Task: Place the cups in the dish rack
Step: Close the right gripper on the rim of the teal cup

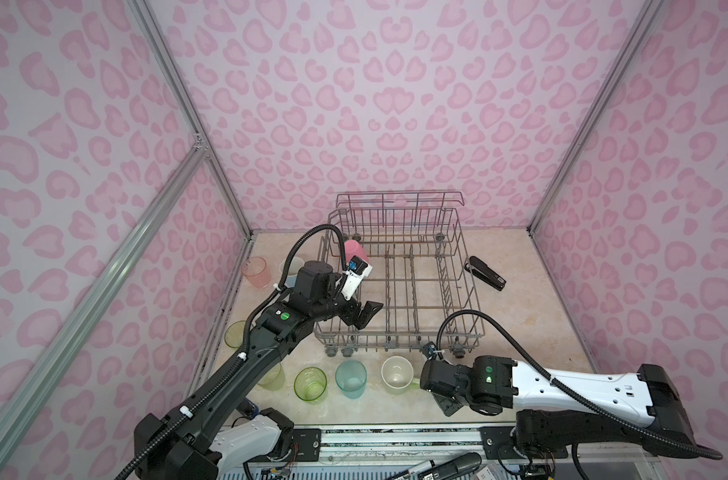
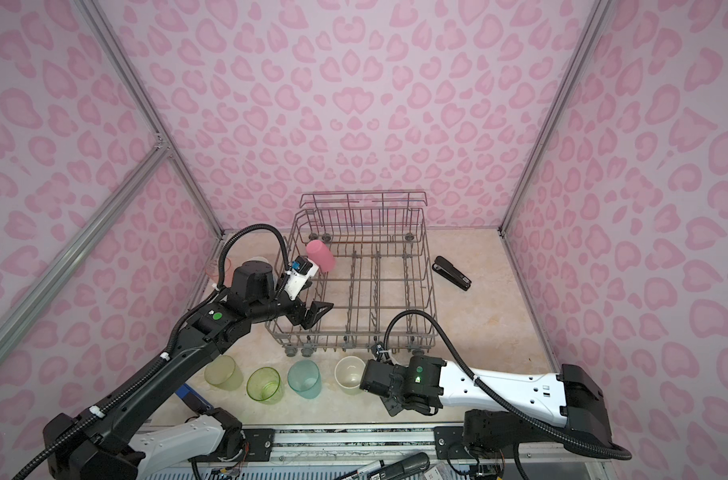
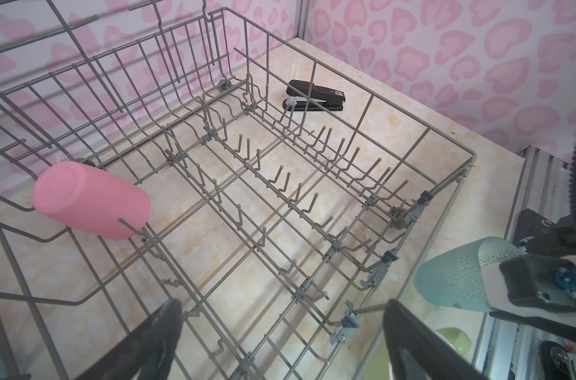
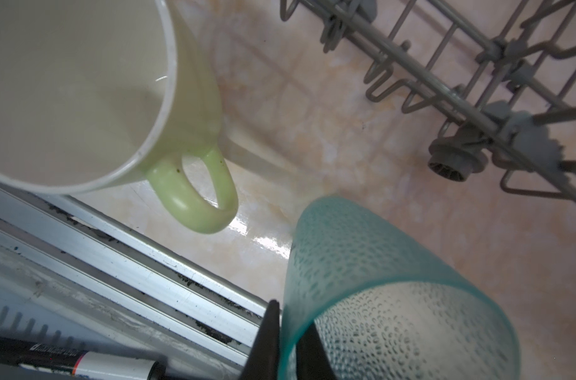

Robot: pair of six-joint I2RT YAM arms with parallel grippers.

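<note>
Pinching the teal cup (image 4: 378, 263) rim, right end effector (image 4: 288, 335) stretches low; left end effector (image 1: 362, 314) hovers wide above dish rack (image 1: 399, 232).

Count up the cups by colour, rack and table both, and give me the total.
green tumbler: 3
teal tumbler: 2, one pinched at its rim by the right gripper
pink cup: 1, in the dish rack
salmon tumbler: 1
light-green mug: 1
light-blue mug: 1, partly hidden
Total: 9
</note>
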